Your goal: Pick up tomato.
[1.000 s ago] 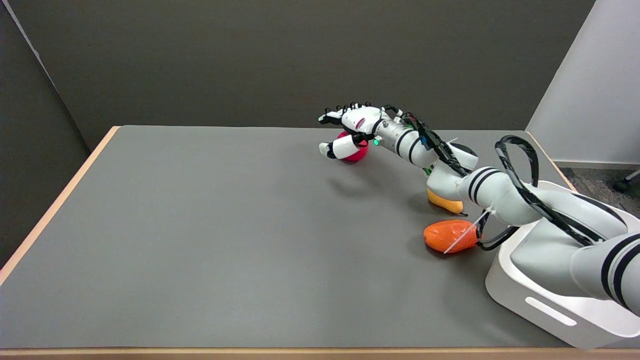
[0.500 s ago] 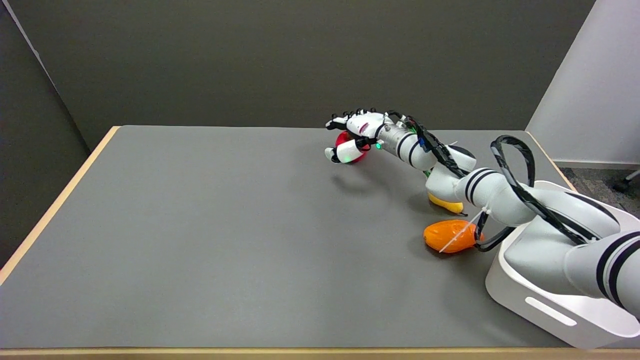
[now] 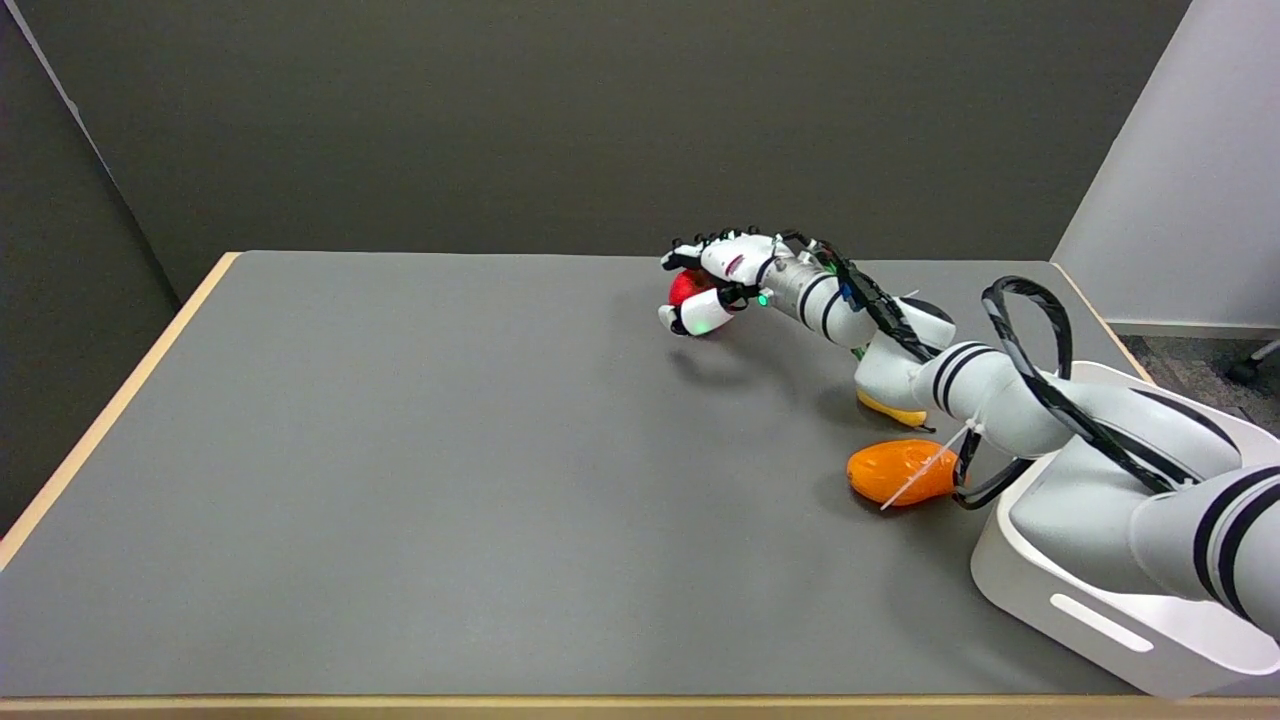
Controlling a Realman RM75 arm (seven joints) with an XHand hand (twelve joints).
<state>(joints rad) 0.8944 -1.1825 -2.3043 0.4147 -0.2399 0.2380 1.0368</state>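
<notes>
Beside the arm (image 3: 900, 350) — orange fruit (image 3: 897, 473), yellow fruit (image 3: 888, 408), white bin (image 3: 1100, 625)

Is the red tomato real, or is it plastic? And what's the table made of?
The tomato, inside the open right hand, looks like a plastic toy: very even, bright red with a slight shine, though it is mostly hidden. The table has a flat, matte grey top, probably laminate, with a pale wood-coloured edge.

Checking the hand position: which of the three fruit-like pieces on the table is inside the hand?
The red tomato, inside the open right hand. The orange piece and the yellow one lie untouched by the hand.
</notes>
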